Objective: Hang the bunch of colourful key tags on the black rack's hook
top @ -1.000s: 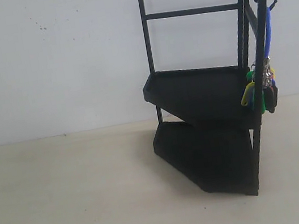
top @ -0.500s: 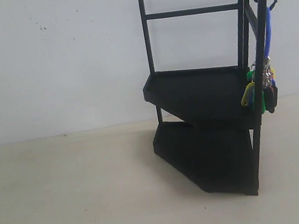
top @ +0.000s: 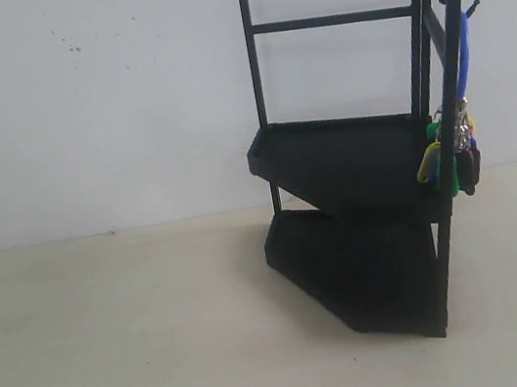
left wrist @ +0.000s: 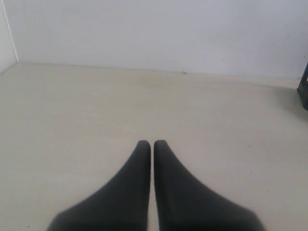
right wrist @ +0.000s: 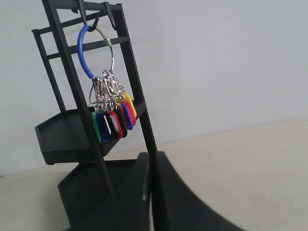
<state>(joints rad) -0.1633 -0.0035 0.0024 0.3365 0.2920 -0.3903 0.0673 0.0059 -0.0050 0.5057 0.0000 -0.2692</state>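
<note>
Well, the hanging itself looks done to me. The colourful key tag bunch (top: 456, 155) dangles at the right edge of the exterior frame. Its blue loop (top: 465, 55) runs up to the hook (top: 473, 8) near the upper right corner, at the top of the black rack (top: 333, 166). The tags hang beside the rack's front upright, about level with the upper tray (top: 276, 151) and well above the counter (top: 117, 356).

My right tool (right wrist: 151, 156) is clenched with nothing between its tips and sits apart from the bunch, looking up at it. From there I see the loop over a prong at the rack's top. Under it are metal rings, then green, blue, red, black and yellow tags. My left tool (left wrist: 152, 144) is likewise pressed shut and empty, over a plain stretch of counter. Neither arm shows in the exterior view.

So I judge this the wrap-up step. The next move calls for little: hold both arms away from the rack so nothing nudges the loop off the upturned tip.

The counter is pale beige and matte, with the rack's soft shadow to its left. Behind stands a plain white wall (top: 77, 115) with a few dark specks at upper left.
</note>
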